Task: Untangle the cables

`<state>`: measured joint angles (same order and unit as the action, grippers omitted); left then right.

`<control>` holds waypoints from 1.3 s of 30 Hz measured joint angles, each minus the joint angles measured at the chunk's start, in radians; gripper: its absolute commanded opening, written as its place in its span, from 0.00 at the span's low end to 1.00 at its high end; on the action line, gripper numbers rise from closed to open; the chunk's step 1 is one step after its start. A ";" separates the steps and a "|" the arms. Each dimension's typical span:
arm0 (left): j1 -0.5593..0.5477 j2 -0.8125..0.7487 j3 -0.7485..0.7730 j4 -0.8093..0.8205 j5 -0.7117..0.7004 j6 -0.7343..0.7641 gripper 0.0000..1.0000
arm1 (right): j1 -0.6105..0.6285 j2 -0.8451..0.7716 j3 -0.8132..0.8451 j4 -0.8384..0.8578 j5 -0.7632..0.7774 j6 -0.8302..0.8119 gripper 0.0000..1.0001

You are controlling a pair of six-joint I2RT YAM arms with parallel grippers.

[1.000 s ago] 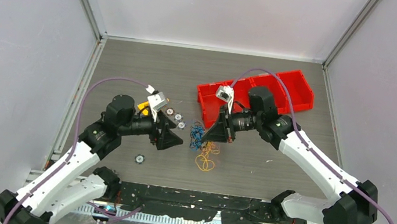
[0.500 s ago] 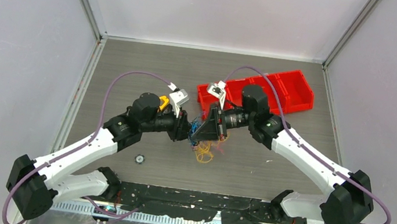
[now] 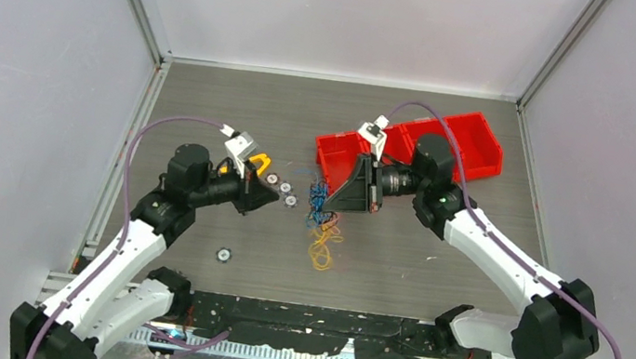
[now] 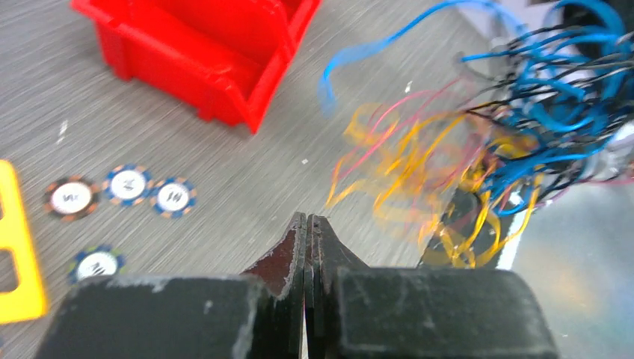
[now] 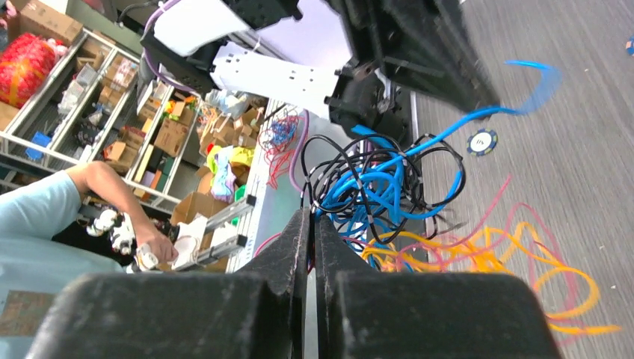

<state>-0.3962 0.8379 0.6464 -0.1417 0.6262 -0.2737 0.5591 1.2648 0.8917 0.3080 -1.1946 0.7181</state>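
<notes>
The cables (image 3: 320, 220) are a tangle of thin blue, black, yellow-orange and pink wires over the middle of the table. My right gripper (image 3: 323, 203) is shut on the blue-black part (image 5: 377, 187) and holds it up. The yellow and pink loops (image 5: 486, 254) hang down above the table. My left gripper (image 3: 279, 200) stands a short way left of the tangle. It is shut (image 4: 307, 218), and no wire shows between its jaws. In the left wrist view the cables (image 4: 523, 112) hang ahead to the right, and a blue strand (image 4: 351, 56) sticks out, blurred.
A red bin (image 3: 467, 125) with several compartments stands at the back right, just behind the right gripper. Three round chips (image 3: 285, 188) lie by the left gripper's tip, and a yellow piece (image 3: 259, 164) lies near them. Another chip (image 3: 223, 254) sits nearer the front.
The left gripper reached into the tangle open, shut, and drew back to the left. The right gripper lifted the blue-black bundle slightly.
</notes>
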 measured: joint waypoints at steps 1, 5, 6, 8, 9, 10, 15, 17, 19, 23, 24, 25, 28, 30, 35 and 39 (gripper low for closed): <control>0.023 -0.013 0.000 -0.032 0.000 0.029 0.00 | -0.004 -0.008 0.000 -0.015 -0.010 -0.012 0.05; 0.078 -0.026 0.001 -0.148 -0.003 0.129 0.00 | -0.010 -0.066 0.005 -0.132 -0.048 -0.111 0.05; 0.082 -0.026 0.002 -0.172 -0.009 0.150 0.00 | -0.011 -0.076 0.006 -0.159 -0.057 -0.135 0.05; 0.098 -0.026 0.002 -0.222 0.000 0.200 0.43 | -0.015 -0.087 0.009 -0.202 -0.072 -0.175 0.05; 0.109 -0.027 0.004 -0.244 0.027 0.230 0.62 | -0.018 -0.090 0.010 -0.229 -0.077 -0.196 0.05; 0.112 -0.027 0.008 -0.259 0.053 0.248 0.69 | -0.021 -0.092 0.013 -0.261 -0.079 -0.222 0.05; -0.071 -0.035 0.092 -0.237 0.109 0.224 0.78 | -0.018 -0.086 0.031 -0.373 -0.075 -0.316 0.06; -0.164 -0.028 0.137 -0.205 0.113 0.208 0.78 | -0.008 -0.072 0.044 -0.393 -0.074 -0.340 0.05; -0.228 0.001 0.180 -0.172 0.120 0.197 0.79 | 0.018 -0.055 0.067 -0.428 -0.070 -0.379 0.05; -0.294 0.093 0.242 -0.100 0.137 0.196 0.80 | 0.086 -0.026 0.133 -0.542 -0.065 -0.491 0.05; -0.306 0.122 0.249 -0.091 0.141 0.199 0.67 | 0.098 -0.021 0.149 -0.570 -0.062 -0.518 0.05; -0.319 0.149 0.252 -0.090 0.161 0.205 0.50 | 0.113 -0.015 0.170 -0.613 -0.059 -0.559 0.06; -0.343 0.182 0.255 -0.116 0.214 0.249 0.00 | 0.119 -0.007 0.198 -0.711 -0.046 -0.632 0.05; -0.349 0.187 0.258 -0.160 0.236 0.289 0.00 | 0.112 -0.005 0.209 -0.755 -0.041 -0.672 0.05; -0.262 0.114 0.235 -0.195 0.270 0.338 0.00 | 0.031 -0.002 0.254 -0.902 -0.006 -0.843 0.05; -0.072 0.000 0.180 -0.266 0.292 0.348 0.00 | -0.100 0.005 0.321 -1.104 0.007 -1.043 0.05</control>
<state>-0.4679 0.8375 0.8265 -0.4080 0.9184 0.0746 0.4595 1.2697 1.2129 -0.7959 -1.1873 -0.3248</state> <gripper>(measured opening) 0.028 0.077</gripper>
